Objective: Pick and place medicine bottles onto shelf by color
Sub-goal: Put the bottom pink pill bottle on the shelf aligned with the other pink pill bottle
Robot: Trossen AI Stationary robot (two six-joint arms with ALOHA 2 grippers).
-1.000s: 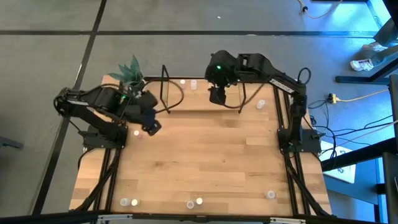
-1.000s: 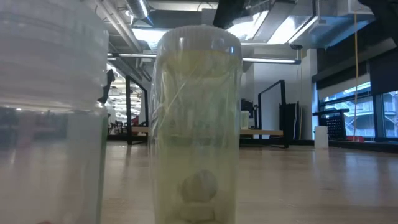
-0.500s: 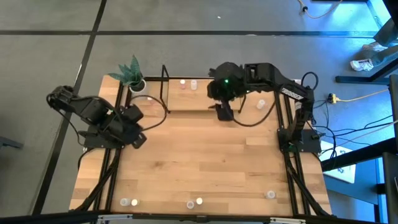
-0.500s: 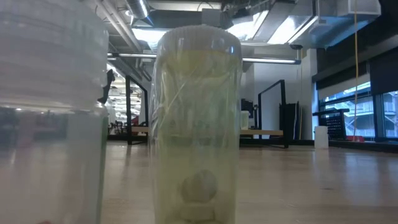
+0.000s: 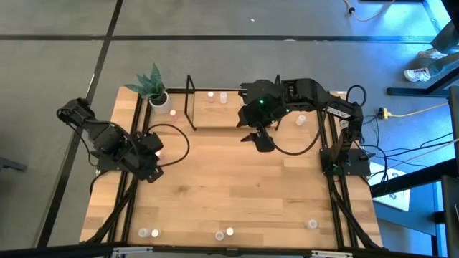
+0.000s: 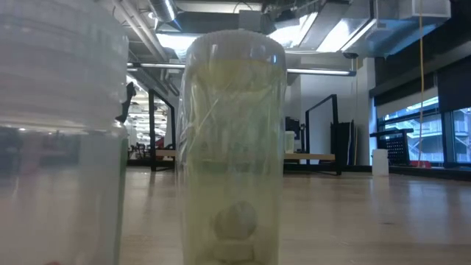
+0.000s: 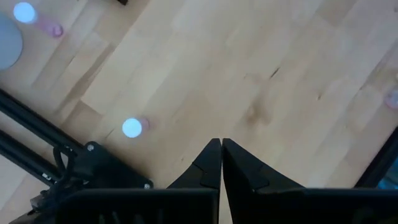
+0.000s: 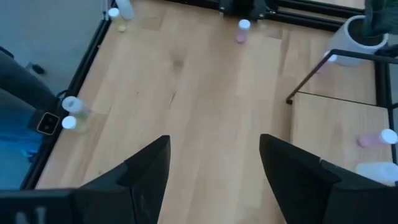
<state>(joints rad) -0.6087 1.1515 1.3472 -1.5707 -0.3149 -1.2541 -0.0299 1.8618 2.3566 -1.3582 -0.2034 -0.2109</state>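
A light-wood table [image 5: 237,186] on a grey concrete floor carries the shelf [image 5: 215,111] at its far edge, where two medicine bottles [image 5: 217,96] already stand. More bottles line the table's near edge, opposite the shelf, one sits beside the white plant pot [image 5: 159,99] just left of the shelf, and another stands just to the shelf's right. The right gripper [image 5: 262,142] hangs just in front of the shelf, fingers [image 8: 146,168] spread wide and empty. The left gripper [image 5: 153,172], pulled back to the table's left edge away from the shelf, has its fingers pressed together on nothing. The bottles look light, rigid and easily toppled; a grip around the body just under the cap seems safest. Cap colours are hard to read from above, and the low view is blocked by two translucent bottles [image 6: 232,147] pressed against the lens.
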